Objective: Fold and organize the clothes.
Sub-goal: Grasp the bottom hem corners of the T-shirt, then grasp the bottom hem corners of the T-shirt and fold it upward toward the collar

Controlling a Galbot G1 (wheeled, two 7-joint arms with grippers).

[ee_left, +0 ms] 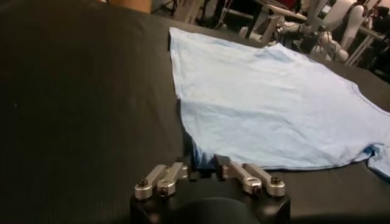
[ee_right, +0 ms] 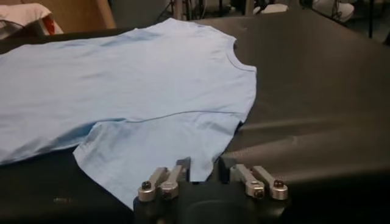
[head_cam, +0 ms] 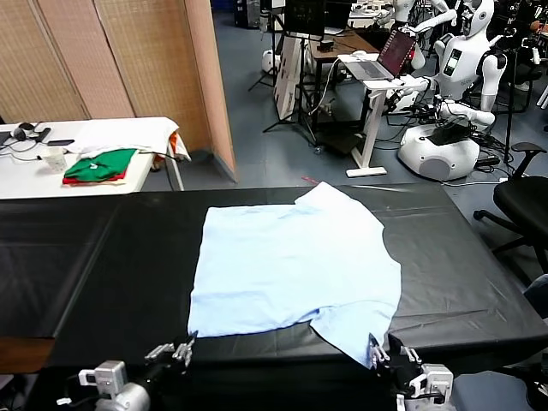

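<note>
T-shirt (head_cam: 295,270), thin pale-blue fabric, flat, slightly rumpled

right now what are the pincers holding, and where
Left pincer grips the T-shirt at its near hem corner; right pincer is still open around its near sleeve edge.

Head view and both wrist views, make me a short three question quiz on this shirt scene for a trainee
1. True or false: the T-shirt is already folded in half.
2. Which edge is each gripper at? A near edge, B far edge.
3. What lies on the white table?

Key:
1. False; it lies spread flat on the black table.
2. A; left gripper on the hem corner, right gripper open at the sleeve.
3. Green and red folded garments.
</note>
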